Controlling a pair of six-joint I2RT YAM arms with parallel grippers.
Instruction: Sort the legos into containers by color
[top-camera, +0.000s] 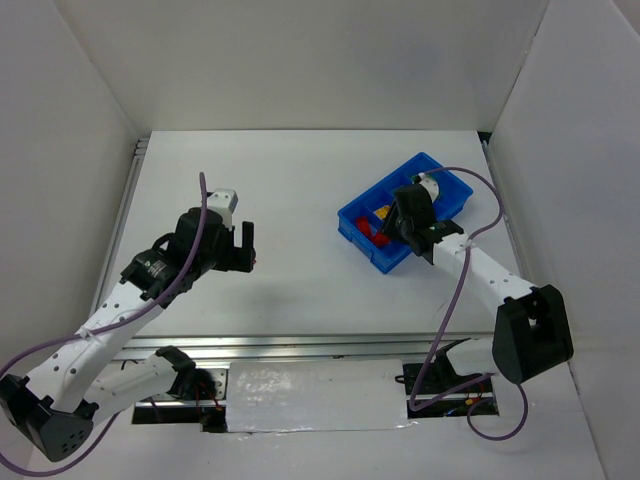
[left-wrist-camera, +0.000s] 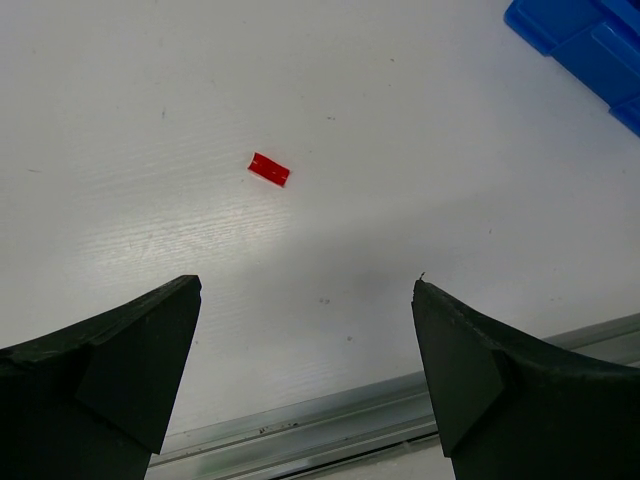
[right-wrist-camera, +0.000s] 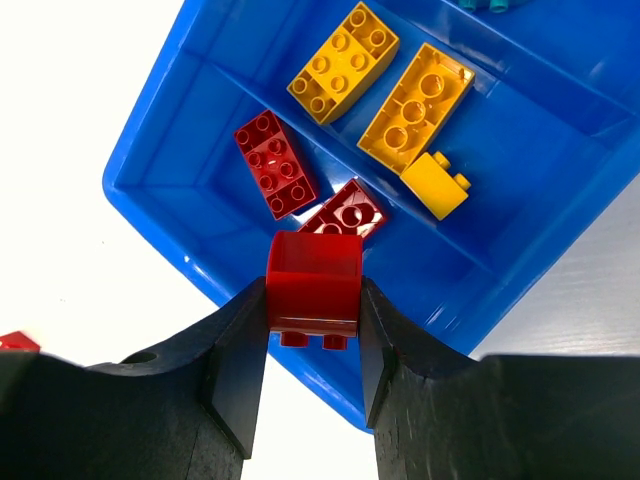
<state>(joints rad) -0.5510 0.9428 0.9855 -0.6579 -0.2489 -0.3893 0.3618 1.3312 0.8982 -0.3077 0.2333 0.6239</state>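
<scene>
Right gripper (right-wrist-camera: 313, 300) is pinching a red plastic toy brick (right-wrist-camera: 313, 280) by its two side faces; two studs show at its lower edge, toward the wrist. The held brick sits above the near wall of the bright blue plastic divided tray (right-wrist-camera: 180, 200), at the end compartment. In that compartment a red eight-stud brick (right-wrist-camera: 275, 163) lies studs-up, long axis upper-left to lower-right. A second red brick (right-wrist-camera: 347, 212) is partly hidden behind the held one. Next compartment: two long yellow bricks (right-wrist-camera: 416, 107) lying parallel and a small yellow brick (right-wrist-camera: 436, 185). Teal pieces (right-wrist-camera: 480, 5) are cut off by the top edge. Left gripper (left-wrist-camera: 306, 288) is spread wide above the white table (left-wrist-camera: 400, 150), holding nothing. A small flat red piece (left-wrist-camera: 269, 169) lies beyond it, kind unclear. White walls (top-camera: 300, 60) enclose the table.
</scene>
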